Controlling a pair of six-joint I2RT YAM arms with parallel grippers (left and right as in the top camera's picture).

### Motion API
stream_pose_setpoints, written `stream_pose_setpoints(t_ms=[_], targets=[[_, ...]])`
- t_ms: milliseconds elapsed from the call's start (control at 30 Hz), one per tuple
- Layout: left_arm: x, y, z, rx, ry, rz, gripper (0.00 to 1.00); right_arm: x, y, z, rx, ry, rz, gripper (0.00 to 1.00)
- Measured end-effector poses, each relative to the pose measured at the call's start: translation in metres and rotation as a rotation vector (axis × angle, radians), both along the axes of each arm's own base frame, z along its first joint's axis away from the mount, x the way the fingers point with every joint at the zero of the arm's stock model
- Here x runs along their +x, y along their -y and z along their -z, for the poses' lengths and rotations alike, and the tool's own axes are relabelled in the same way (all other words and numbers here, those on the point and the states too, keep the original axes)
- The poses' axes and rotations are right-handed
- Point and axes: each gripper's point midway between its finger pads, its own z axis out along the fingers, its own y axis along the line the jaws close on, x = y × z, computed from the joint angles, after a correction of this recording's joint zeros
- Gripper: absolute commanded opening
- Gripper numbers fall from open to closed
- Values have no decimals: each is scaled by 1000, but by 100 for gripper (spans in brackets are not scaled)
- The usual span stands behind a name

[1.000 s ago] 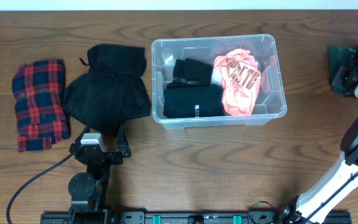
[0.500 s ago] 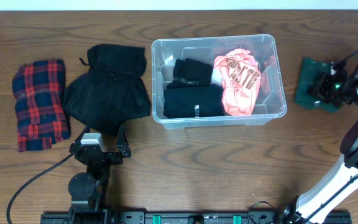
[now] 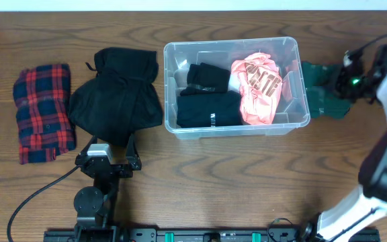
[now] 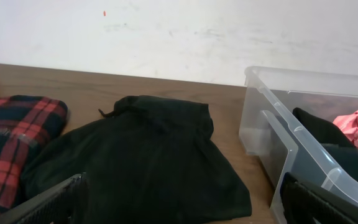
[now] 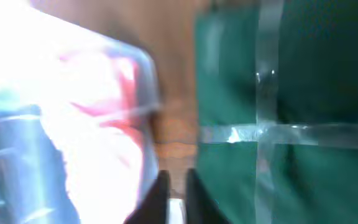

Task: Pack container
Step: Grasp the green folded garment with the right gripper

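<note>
The clear container [image 3: 237,129] stands at the table's middle and holds black clothes [image 3: 207,107] and a pink garment [image 3: 259,87]. My right gripper [image 3: 347,82] is just right of the container and is nearly shut and empty above a dark green folded garment [image 3: 322,101], which touches the container's right wall. In the right wrist view the green garment [image 5: 303,93] fills the right side, the container wall [image 5: 73,124] is blurred at left, and the fingers [image 5: 178,193] are close together. My left gripper [image 4: 179,205] is open and empty, low over a black garment [image 4: 148,155].
A black garment [image 3: 116,97] lies left of the container, and a red and blue plaid garment [image 3: 42,111] lies further left. The left arm's base [image 3: 103,165] sits near the front edge. The container's far left corner shows in the left wrist view.
My right gripper has moved left from the table's right edge to the container's right wall, bringing the green garment with it. The left arm has not moved.
</note>
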Motion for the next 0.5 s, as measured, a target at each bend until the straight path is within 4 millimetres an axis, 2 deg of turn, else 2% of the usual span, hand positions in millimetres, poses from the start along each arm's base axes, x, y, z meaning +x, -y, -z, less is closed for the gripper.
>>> stream_pose_setpoints(t_ms=[100,200,267,500], targets=[[0,0,0,0,0,0,98,2,11,-53,-108,116,40,37],[0,0,0,0,0,0,98,0,28,-85,-222,171,104,51],[0,0,0,0,0,0,98,-2,37,-88,-272,166,133,52],[0,0,0,0,0,0,98,-11,69,-59,-320,60,213,63]])
